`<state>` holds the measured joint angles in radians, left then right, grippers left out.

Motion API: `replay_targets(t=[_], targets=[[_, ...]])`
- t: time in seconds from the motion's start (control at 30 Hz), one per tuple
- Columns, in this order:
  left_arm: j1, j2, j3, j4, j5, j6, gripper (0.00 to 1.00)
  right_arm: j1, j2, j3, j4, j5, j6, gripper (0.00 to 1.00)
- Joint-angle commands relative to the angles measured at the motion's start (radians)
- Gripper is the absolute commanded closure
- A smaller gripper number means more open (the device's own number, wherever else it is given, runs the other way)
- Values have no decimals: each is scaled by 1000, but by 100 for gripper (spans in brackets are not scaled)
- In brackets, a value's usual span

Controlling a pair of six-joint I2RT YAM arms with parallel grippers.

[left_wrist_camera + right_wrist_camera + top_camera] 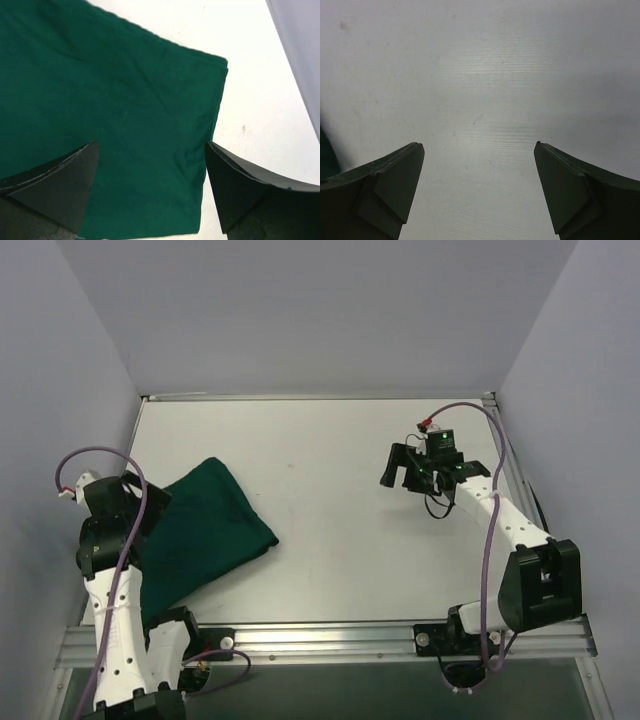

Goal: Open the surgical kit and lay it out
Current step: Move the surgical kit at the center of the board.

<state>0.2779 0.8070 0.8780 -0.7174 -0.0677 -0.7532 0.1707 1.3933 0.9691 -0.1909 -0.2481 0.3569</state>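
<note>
- The cloth (pixel 205 525) lies folded on the left of the table (pixel 340 460). No tray or instruments show, so unwrapping looks not yet begun.
- The left gripper (pixel 152 150) hangs over the cloth, jaws apart.
- The right gripper (pixel 479 147) is over the table, jaws apart and holding nothing.

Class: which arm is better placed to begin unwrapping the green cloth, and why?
Probably left: the left gripper hangs open over the green cloth, while the right gripper, also open, faces bare table apart from it.
</note>
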Motion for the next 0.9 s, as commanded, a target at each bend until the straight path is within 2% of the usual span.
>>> replay_targets(t=[0.0,0.03,0.17,0.2,0.33,0.53,0.6,0.63,0.67,0.8,0.87], targets=[[7,-28,94,-213,-27,25,4,94,-13,49,-4,29,-36,0],[7,-28,111,-243,-33,37,3,104,-5,51,7,11,-35,0],[7,-28,194,-376,-73,104,2,104,32,37,157,-265,42,0],[7,-28,229,-404,-86,104,2,105,70,45,177,-295,92,0],[7,-34,291,-540,-100,68,2,177,185,147,226,-349,108,0],[6,-98,317,-617,5,5,1,297,378,322,355,-416,76,1],[6,-124,312,-623,66,-9,0,314,462,376,367,-447,62,7],[6,-132,311,-640,68,-15,6,335,489,429,378,-476,54,9],[6,-149,309,-651,94,-23,6,346,516,457,381,-490,36,11],[6,-172,338,-675,101,-2,8,401,679,609,372,-557,25,15],[6,-167,351,-680,108,12,9,436,711,657,404,-576,33,15]])
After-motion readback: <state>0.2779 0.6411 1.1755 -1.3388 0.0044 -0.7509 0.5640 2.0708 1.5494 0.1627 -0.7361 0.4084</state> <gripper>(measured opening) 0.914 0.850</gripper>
